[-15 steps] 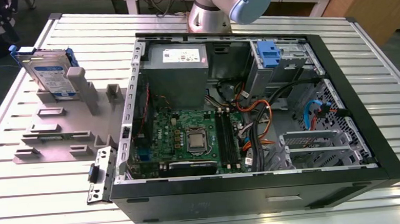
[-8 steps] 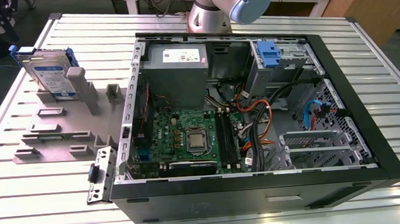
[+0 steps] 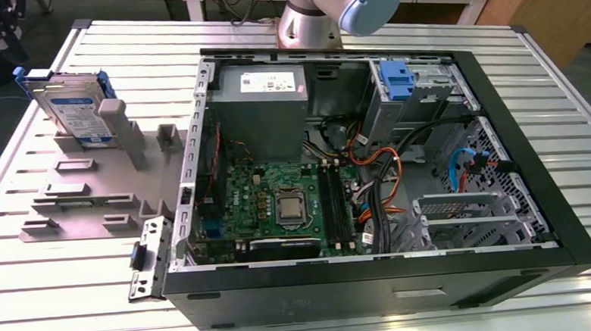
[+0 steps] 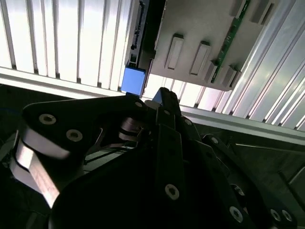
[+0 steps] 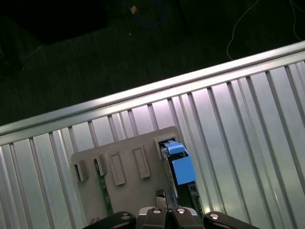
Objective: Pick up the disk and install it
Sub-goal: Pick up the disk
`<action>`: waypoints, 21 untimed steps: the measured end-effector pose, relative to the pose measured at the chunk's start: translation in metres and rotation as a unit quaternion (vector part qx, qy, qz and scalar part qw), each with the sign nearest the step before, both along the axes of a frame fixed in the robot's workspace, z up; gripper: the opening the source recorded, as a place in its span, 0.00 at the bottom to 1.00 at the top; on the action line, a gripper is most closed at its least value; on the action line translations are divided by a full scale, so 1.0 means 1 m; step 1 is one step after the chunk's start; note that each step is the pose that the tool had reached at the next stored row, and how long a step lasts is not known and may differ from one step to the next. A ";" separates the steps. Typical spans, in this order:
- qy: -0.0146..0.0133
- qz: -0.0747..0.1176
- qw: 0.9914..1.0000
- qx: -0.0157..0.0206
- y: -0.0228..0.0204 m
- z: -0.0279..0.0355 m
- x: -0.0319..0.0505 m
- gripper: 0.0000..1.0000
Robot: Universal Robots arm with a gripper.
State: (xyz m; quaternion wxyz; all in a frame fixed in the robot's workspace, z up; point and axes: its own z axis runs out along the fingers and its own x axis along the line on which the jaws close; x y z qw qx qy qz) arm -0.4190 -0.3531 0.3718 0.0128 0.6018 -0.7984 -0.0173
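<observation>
The disk (image 3: pixel 70 109), a silver drive with a blue-and-white label in a blue carrier frame, stands upright on its edge in a grey holder plate (image 3: pixel 84 192) at the exterior view's left, beside the open computer case (image 3: pixel 382 275). In both wrist views I look down on it edge-on, with its blue carrier end (image 5: pixel 180 164) (image 4: pixel 133 80) at the holder's rim. My gripper (image 5: pixel 167 214) (image 4: pixel 161 98) hangs well above the disk and the holder, apart from them, with nothing in it.
The holder plate (image 5: pixel 124 191) has several empty slots and a green board (image 5: pixel 102 186) on edge. Inside the case are a grey power supply (image 3: pixel 259 99), a motherboard (image 3: pixel 277 204), cables and a drive bay with a blue clip (image 3: pixel 397 80). The ribbed metal table (image 3: pixel 69 299) ends near the holder.
</observation>
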 end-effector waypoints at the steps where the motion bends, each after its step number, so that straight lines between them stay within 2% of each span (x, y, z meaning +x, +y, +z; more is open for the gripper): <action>1: 0.000 0.008 1.000 0.000 0.0000 0.0000 0.0000 0.11; 4: 0.000 0.034 0.999 0.000 0.0000 0.0000 0.0000 0.11; 8: 0.000 0.067 0.998 0.000 0.0000 0.0000 0.0000 0.11; 10: 0.000 0.073 0.997 0.000 0.0010 -0.0001 0.0000 0.11; 13: 0.000 0.075 0.997 0.000 0.0073 -0.0005 0.0000 0.11; 15: 0.000 0.076 0.997 0.000 0.0091 -0.0017 -0.0009 0.11; 18: -0.005 0.078 0.997 0.000 0.0106 -0.0073 -0.0061 0.11; 19: -0.014 0.079 0.997 -0.001 0.0166 -0.0190 -0.0113 0.11; 20: -0.014 0.079 0.997 -0.001 0.0166 -0.0203 -0.0115 0.41; 21: -0.014 0.079 0.997 0.000 0.0168 -0.0218 -0.0118 0.47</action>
